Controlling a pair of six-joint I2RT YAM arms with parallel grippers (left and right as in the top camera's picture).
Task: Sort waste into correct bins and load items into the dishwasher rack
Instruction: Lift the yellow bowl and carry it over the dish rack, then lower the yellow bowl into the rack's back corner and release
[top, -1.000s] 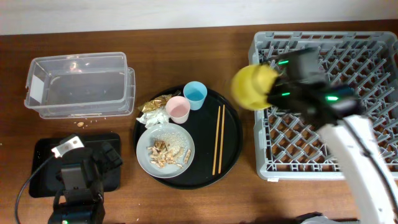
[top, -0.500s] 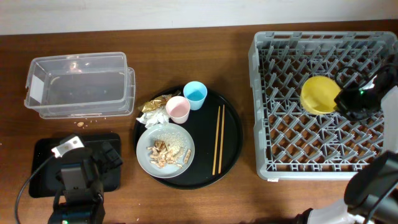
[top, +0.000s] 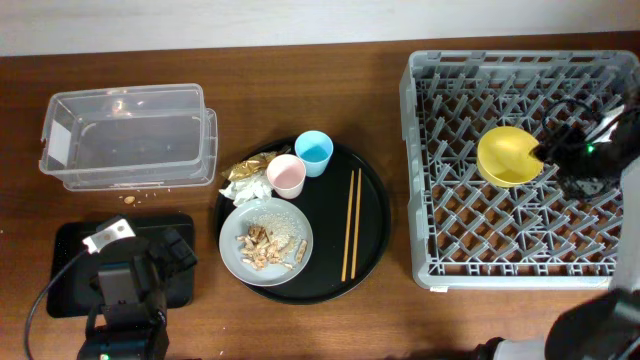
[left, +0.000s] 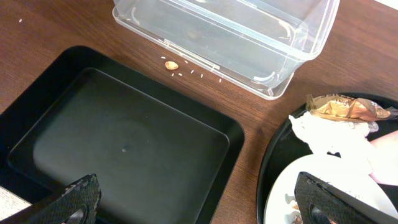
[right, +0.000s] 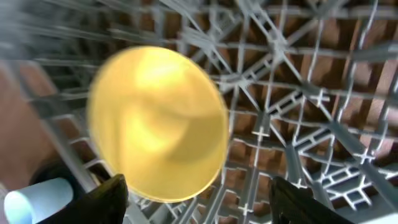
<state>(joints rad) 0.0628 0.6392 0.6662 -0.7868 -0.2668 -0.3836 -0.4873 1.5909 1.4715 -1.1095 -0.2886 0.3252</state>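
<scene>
Carried across from the rack's left edge, the yellow bowl (top: 510, 156) now sits inside the dishwasher rack (top: 420, 200), and the right gripper (right: 199, 202) has come over with it.

That bowl looks like the only piece loaded. Nearest, the left gripper (left: 202, 200) hangs spread wide and empty over the shallow black tray (left: 124, 143). Beyond it, the grey plate (top: 228, 255) bears its food scraps (top: 262, 245); the chopsticks (top: 350, 225), tissue (top: 248, 187), wrapper (top: 250, 165), pink cup (top: 286, 175) and blue cup (top: 314, 152) remain unsorted. Farther back, the clear tub (top: 130, 95) is empty, with crumbs on the table in front of it.

In the wrist view the right fingers stand well apart, the bowl just ahead of them, apparently released.
</scene>
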